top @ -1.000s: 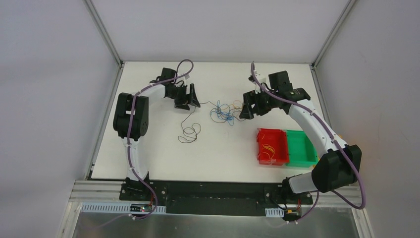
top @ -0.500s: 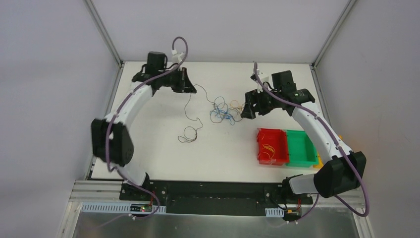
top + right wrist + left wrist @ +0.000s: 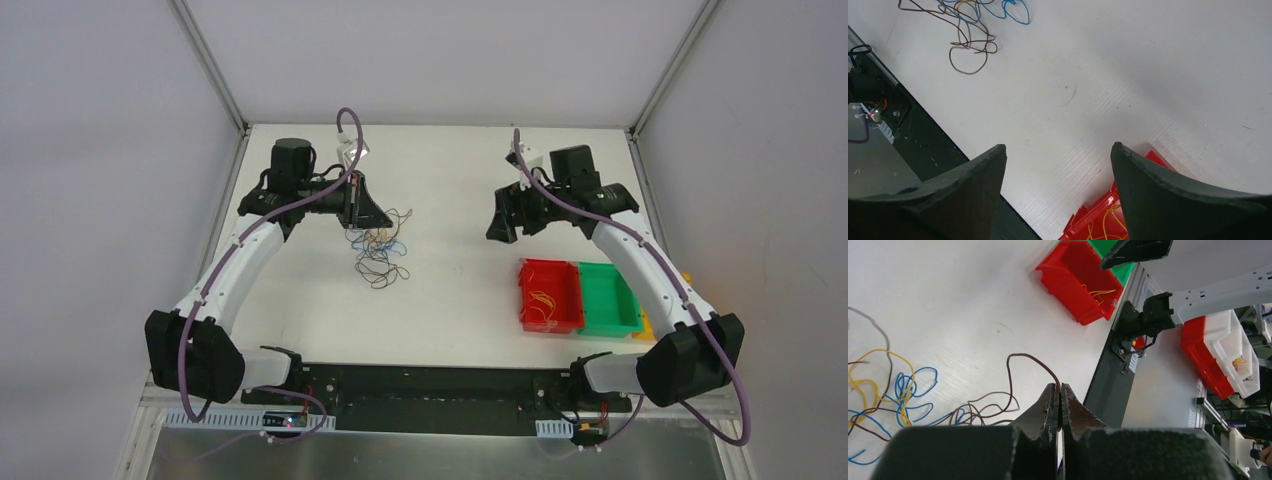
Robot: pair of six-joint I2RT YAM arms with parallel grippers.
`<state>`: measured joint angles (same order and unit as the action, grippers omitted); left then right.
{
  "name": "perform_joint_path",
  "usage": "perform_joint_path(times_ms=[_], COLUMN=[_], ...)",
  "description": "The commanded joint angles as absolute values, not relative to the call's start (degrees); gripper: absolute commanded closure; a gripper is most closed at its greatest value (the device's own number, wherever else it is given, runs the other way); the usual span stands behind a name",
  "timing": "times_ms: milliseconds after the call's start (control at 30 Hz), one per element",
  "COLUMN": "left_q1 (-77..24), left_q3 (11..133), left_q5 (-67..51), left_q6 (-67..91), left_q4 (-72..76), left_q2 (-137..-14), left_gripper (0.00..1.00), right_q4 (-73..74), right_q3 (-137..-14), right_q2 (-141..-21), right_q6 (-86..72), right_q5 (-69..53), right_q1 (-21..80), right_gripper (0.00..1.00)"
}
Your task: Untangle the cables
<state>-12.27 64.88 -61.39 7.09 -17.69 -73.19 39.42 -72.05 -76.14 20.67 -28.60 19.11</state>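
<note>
Not yet untangled: cables [image 3: 378, 250] in one loose heap of blue, yellow-orange and dark loops, on the left half of the table [image 3: 450, 300], just below the left gripper [image 3: 1059, 395]. Pinched shut there on one dark wire [image 3: 1008, 375], which in the left wrist view runs up from the heap straight into the closed tips. Spread wide and empty at the right gripper [image 3: 1058, 146], well apart from the heap, over bare table near the red bin [image 3: 550, 264]. A few yellow strands inside that bin; green bin [image 3: 600, 266] touching it on the far side, contents too small to tell. Judged as the pull-out step for the dark wire. To do it well: hold the pinch firm, lift and draw slowly away from the heap, watch for blue or yellow loops riding along. If the whole heap drags, stop, bring the right gripper over to pin or pinch the rest, then pull apart in opposite directions. No jerks: thin and springy, likely to slip from the tips or tighten the knot. Cannot tell how many crossings hold the dark wire.
</note>
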Motion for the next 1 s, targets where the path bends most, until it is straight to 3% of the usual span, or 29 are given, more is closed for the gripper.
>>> perform_joint_path(times_ms=[0,233,567,633,733,800,967], left_q1=[-12.1,-12.2,-12.2,-12.1,-11.9,-11.0,-7.5], left_q3=[67.6,72.3,76.6,77.1,77.0,76.7,76.0], left_q5=[-66.3,-68.1,-68.8,-69.9,-71.6,-72.0,-73.9], left_q6=[4.9,8.2,13.2,15.6,20.6,25.2,41.7], left_q4=[-17.9,-17.9,-17.6,-15.9,-10.9,-5.9,11.3], left_q2=[-72.4,-74.3,-73.6,-73.5,-72.4,-70.9,-68.3], left_gripper=[1.0,1.0,1.0,1.0,1.0,1.0,1.0], right_q4=[30.2,-9.0,-32.9,-41.0,-45.6,-45.4,-45.0], right_q3=[-70.8,-61.7,-66.4,-65.2,-67.3,-69.4,-67.0], right_q2=[-76.4,-79.7,-97.3,-101.0,-107.4,-110.8,-112.2], right_q6=[19.9,11.6,13.6,15.8,16.9,17.1,19.6], right_q5=[-30.3,-31.7,-22.6,-17.6,-8.2,-2.3,-3.4], right_q1=[22.6,34.0,47.0,49.0,50.0,49.3,44.9], right_gripper=[0.2,0.18,0.22,0.3,0.58,0.7,0.72])
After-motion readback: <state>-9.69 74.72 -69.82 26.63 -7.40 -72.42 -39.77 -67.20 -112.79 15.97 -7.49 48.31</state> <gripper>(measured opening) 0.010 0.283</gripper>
